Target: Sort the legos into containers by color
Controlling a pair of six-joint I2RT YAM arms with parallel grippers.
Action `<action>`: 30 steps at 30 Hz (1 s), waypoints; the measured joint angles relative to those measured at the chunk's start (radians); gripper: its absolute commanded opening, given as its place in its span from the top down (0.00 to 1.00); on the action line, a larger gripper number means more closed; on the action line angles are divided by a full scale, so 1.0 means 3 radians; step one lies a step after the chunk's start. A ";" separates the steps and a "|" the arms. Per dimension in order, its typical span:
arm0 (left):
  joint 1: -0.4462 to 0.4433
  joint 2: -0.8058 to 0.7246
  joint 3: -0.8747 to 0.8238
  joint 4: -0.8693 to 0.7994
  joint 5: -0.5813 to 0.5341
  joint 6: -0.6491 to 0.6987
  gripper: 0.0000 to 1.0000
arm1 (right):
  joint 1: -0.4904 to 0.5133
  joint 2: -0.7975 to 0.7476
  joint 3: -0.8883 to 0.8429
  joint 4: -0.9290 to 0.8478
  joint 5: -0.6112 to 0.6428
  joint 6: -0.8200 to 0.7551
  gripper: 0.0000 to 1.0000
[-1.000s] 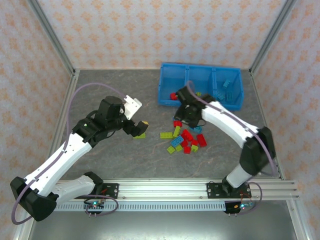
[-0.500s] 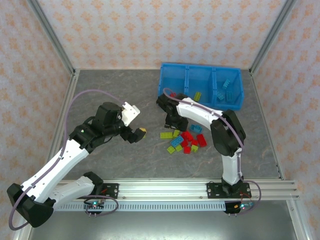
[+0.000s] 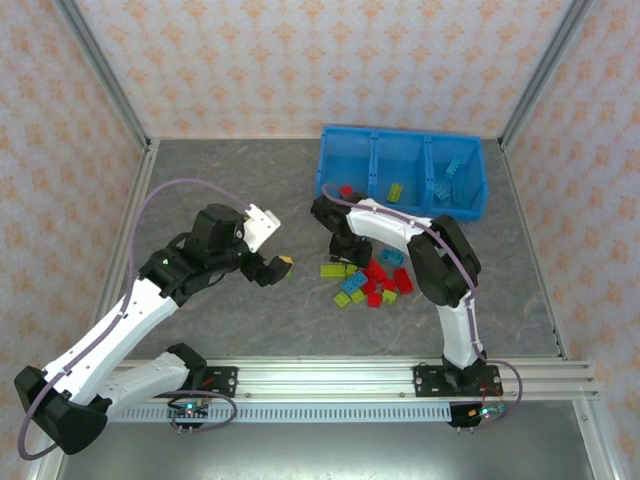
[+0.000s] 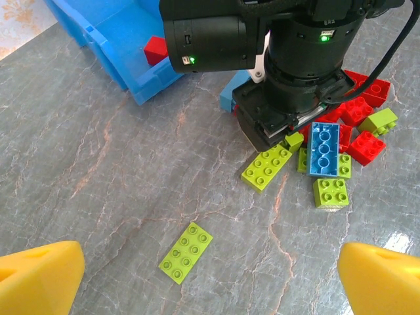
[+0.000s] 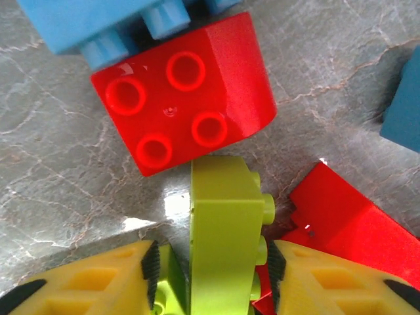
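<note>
My right gripper (image 3: 345,245) stands open, low over the left side of the lego pile (image 3: 375,280). In the right wrist view its fingers (image 5: 213,275) straddle a yellow-green brick (image 5: 223,223) lying on its side, with a gap at the left pad. A red brick (image 5: 180,92) lies just beyond. My left gripper (image 3: 272,245) is open and holds nothing. A flat yellow-green brick (image 4: 186,252) lies on the table ahead of its fingertips (image 4: 210,279). The blue bin (image 3: 322,170) holds a red brick (image 3: 346,190), a yellow-green brick (image 3: 396,191) and light blue bricks (image 3: 455,178) in separate compartments.
A yellow-green brick (image 3: 332,269) lies just left of the pile. The right arm's black wrist housing (image 4: 295,65) looms over the pile in the left wrist view. The metal frame posts and patterned walls enclose the grey table (image 3: 230,180).
My right gripper moved down to the pile's left side. The left gripper barely moved.
</note>
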 measured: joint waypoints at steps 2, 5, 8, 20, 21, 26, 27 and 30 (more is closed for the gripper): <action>0.0000 0.0000 0.0000 0.0000 0.0000 0.0000 0.00 | 0.0000 0.0004 -0.0014 0.0018 0.0000 0.0010 0.66; 0.0000 0.0000 0.0000 0.0000 0.0000 0.0001 0.00 | 0.0000 0.0014 -0.0014 0.0025 0.0004 0.0028 0.73; 0.0000 0.0006 0.0000 0.0000 0.0000 0.0003 0.00 | 0.0000 0.0005 -0.0014 0.0031 0.0033 0.0047 0.74; 0.0000 0.0046 0.0001 0.0001 -0.0010 0.0001 0.00 | -0.0322 -0.0871 0.0067 0.0294 0.0655 -0.0067 0.75; 0.0000 0.0065 0.0001 0.0001 -0.0010 0.0003 0.00 | -0.0465 -0.0879 0.0146 0.0351 0.0701 -0.0093 0.75; 0.0000 0.0100 0.0001 0.0001 -0.0011 0.0001 0.00 | -0.1167 -0.0469 0.0684 0.0526 0.0762 -0.0216 0.76; 0.0000 0.0099 0.0003 0.0001 -0.0014 -0.0001 0.00 | -0.1293 -0.0276 0.0881 0.0519 0.0746 -0.0256 0.75; 0.0000 0.0100 0.0011 -0.0027 -0.0106 -0.0070 0.00 | -0.1514 0.0364 0.1559 0.0434 0.0683 -0.0384 0.71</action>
